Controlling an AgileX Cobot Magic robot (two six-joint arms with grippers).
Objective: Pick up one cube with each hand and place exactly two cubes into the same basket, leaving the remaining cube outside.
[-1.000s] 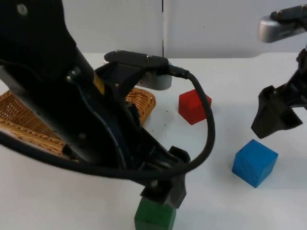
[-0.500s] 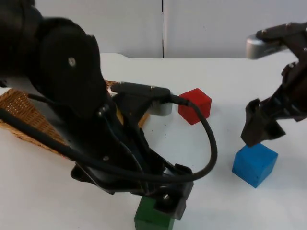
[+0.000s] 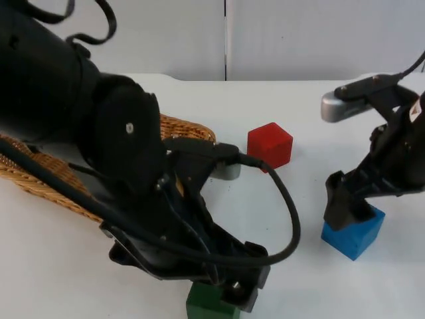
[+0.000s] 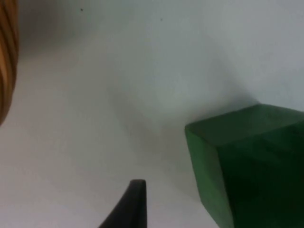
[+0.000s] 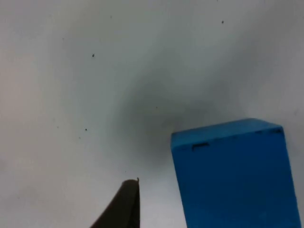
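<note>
A green cube (image 3: 210, 308) lies at the table's front edge, and my left gripper (image 3: 234, 291) hangs right over it, open. In the left wrist view the green cube (image 4: 251, 171) stands close beside one black fingertip (image 4: 133, 204), a gap between them. Further right lies a blue cube (image 3: 358, 232); my right gripper (image 3: 345, 205) sits low over its left top edge, open. The right wrist view has the blue cube (image 5: 235, 171) next to a fingertip (image 5: 126, 204), not touching. A red cube (image 3: 269, 145) rests in the middle, apart from both grippers.
A wicker basket (image 3: 191, 129) lies at the left, mostly hidden under my left arm. Its rim (image 4: 5, 57) edges the left wrist view. White table top (image 3: 299, 106) stretches back to the grey partition wall behind the red cube.
My right gripper has come down and leftward onto the blue cube. The left arm has swung and sunk lower over the green cube. None of the cubes has moved.
</note>
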